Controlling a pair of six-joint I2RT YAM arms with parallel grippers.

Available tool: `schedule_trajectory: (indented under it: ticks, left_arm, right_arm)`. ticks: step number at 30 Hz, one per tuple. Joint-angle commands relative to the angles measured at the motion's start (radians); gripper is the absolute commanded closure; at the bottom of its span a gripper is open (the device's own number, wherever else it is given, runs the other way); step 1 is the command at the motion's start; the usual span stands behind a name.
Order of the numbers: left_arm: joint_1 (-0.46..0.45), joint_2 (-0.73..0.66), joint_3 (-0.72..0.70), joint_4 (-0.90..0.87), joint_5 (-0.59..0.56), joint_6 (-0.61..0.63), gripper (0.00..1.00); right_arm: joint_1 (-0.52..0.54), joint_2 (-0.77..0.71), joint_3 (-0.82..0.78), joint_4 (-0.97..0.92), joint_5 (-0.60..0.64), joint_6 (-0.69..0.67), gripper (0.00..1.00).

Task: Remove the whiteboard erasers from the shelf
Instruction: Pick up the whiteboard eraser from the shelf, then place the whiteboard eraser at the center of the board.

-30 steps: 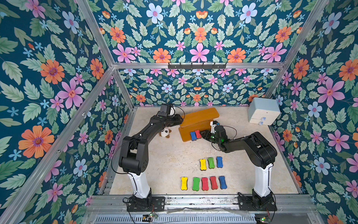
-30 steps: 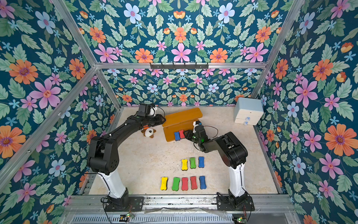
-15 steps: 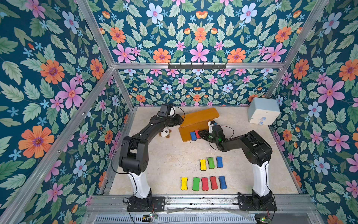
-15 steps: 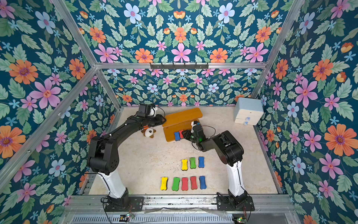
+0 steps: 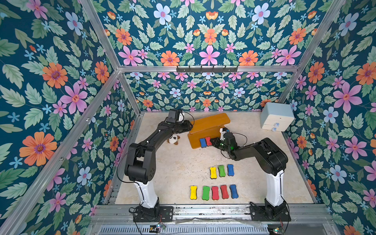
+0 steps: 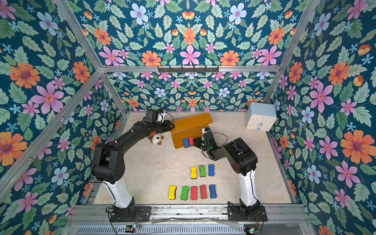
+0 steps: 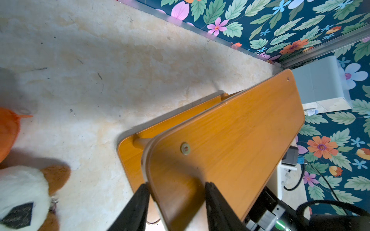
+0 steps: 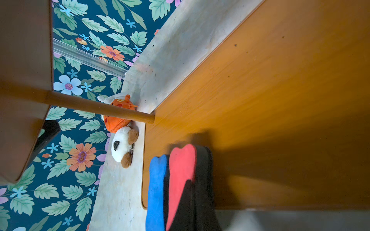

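Eight of the ten small bone-shaped foam whiteboard erasers already lie on the pale stone-look worktop (image 5: pixel 173 173). All are well apart from the two-tier orange-brown wooden shelf (image 5: pixel 209 122), on the side of it that faces the robot's bases. Farthest from the shelf is a row of five (image 5: pixel 215 192): yellow, green, two red, blue. Between that row and the shelf is a row of three (image 5: pixel 221 171): yellow, green, blue.

Two are left on the shelf, a blue eraser (image 5: pixel 202 142) and a red eraser (image 5: pixel 208 141). They touch side by side at the front edge of its lower board. The right end effector (image 8: pixel 192 192) is closed on the red eraser, one finger on its red face and one on its dark underside. I judge this the ninth removal, grasped but not yet lifted.

At the shelf's end toward the left arm, the left end effector (image 7: pixel 176 184) is partly open, its fingers astride the edge of the upper board. A brown-white plush toy (image 5: pixel 174 140) lies just beside that end.
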Motion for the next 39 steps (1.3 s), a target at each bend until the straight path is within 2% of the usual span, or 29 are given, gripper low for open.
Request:
schedule_trajectory:
  ticks: [1,8,12,17,22,27,33,39]
  left_arm:
    - [0.001,-0.019,-0.009,-0.025,-0.016,-0.007,0.50]
    - [0.000,-0.125,-0.074,-0.039,-0.047,-0.015,0.49]
    - [0.001,-0.226,-0.200,-0.030,-0.070,-0.016,0.49]
    - [0.001,-0.316,-0.331,-0.020,-0.054,-0.008,0.48]
    - [0.001,-0.374,-0.414,0.005,-0.021,-0.006,0.47]
    - [0.000,-0.407,-0.424,0.006,-0.017,0.005,0.47]
    - [0.001,-0.437,-0.433,0.008,-0.022,0.006,0.47]
    - [0.001,-0.440,-0.431,0.003,-0.020,0.010,0.47]
  right_arm:
    - [0.006,-0.030,-0.013,-0.024,0.042,0.012,1.00]
    - [0.045,-0.175,-0.104,-0.024,0.164,0.079,1.00]
    - [0.111,-0.311,-0.187,-0.084,0.288,0.131,1.00]
    - [0.311,-0.471,-0.280,-0.190,0.481,0.238,1.00]
    - [0.535,-0.497,-0.290,-0.318,0.649,0.364,1.00]
    - [0.607,-0.455,-0.276,-0.380,0.649,0.442,1.00]
    - [0.623,-0.417,-0.241,-0.434,0.624,0.464,1.00]
    - [0.634,-0.418,-0.278,-0.450,0.645,0.493,1.00]
